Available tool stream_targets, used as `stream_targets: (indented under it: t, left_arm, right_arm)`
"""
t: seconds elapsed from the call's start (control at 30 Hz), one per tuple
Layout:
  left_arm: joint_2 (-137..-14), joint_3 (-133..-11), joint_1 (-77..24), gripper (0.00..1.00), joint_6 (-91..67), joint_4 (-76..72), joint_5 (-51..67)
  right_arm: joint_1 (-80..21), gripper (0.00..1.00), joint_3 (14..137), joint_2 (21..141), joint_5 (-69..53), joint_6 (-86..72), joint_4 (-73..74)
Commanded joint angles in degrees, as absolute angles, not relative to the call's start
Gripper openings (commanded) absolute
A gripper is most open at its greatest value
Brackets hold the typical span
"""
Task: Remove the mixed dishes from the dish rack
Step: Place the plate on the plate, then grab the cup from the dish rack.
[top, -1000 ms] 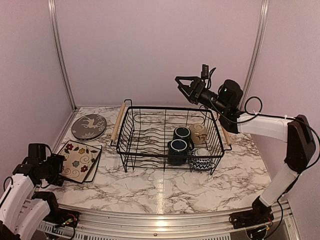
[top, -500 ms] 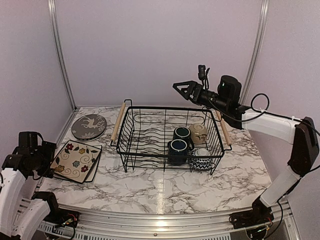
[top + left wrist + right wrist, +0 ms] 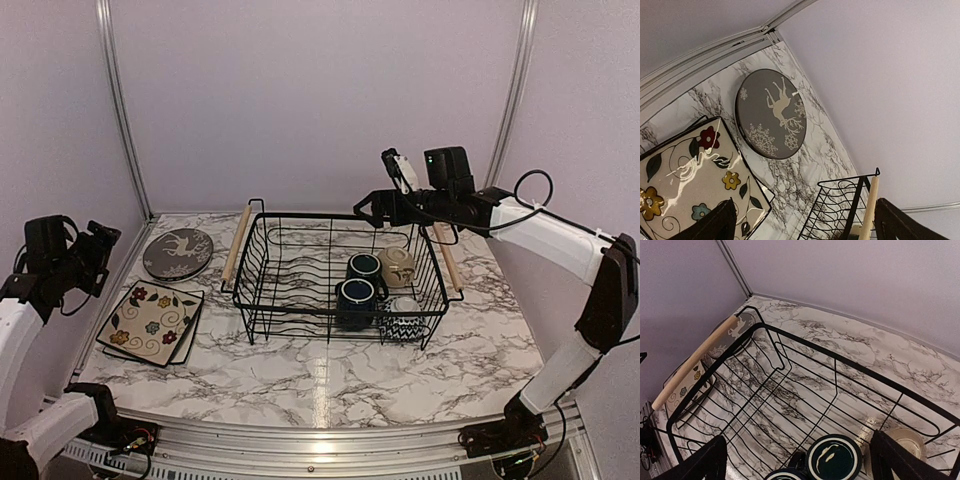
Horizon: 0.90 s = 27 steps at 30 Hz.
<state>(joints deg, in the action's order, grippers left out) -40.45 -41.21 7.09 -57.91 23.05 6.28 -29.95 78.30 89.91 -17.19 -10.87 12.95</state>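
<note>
A: Where are the dishes left in the dish rack [image 3: 290,272]?

B: All are in its right part: the far mug [image 3: 364,266], the near mug [image 3: 354,296], the beige bowl [image 3: 397,265] and the chevron bowl [image 3: 403,324]. The deer plate [image 3: 177,253] and the floral plates [image 3: 152,322] lie on the counter [image 3: 300,375], left of the rack.

A: Which arm is nearer to them?

B: The right one. The right hand [image 3: 364,208] hangs above the far rim of the rack. The far mug is below it and toward the near side. In the wrist view this mug sits low, a little right of the middle between the fingers.

A: And how is the hand?

B: Its fingers are spread wide, with nothing between them, and it touches nothing. The left hand [image 3: 100,243] is also wide and empty, raised over the plates and well apart from the rack.

A: So what does the next move need?

B: I think the right hand must go down and slightly nearer, onto the mug's upturned base. I cannot tell where the handle points.
</note>
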Motion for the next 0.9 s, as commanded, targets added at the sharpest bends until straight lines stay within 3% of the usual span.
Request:
stream_targets:
  t: [0.0,0.43,0.87]
  left_arm:
    - [-46.96,-46.39,1.91,0.99,-49.75,14.19,10.06]
    - [-64.57,-63.21,-27.19,0.99,-33.36,10.98,2.08]
    - [-66.54,-65.03,-30.84,0.99,-32.3,10.37,1.84]
  right_arm:
    - [-30.32,0.96,80.61,90.34,-12.35,-6.43,24.23]
    - [-30.75,0.96,83.25,93.34,-6.6,-4.96,32.51]
    - [-38.28,0.95,95.07,109.78,4.57,-6.5,43.06]
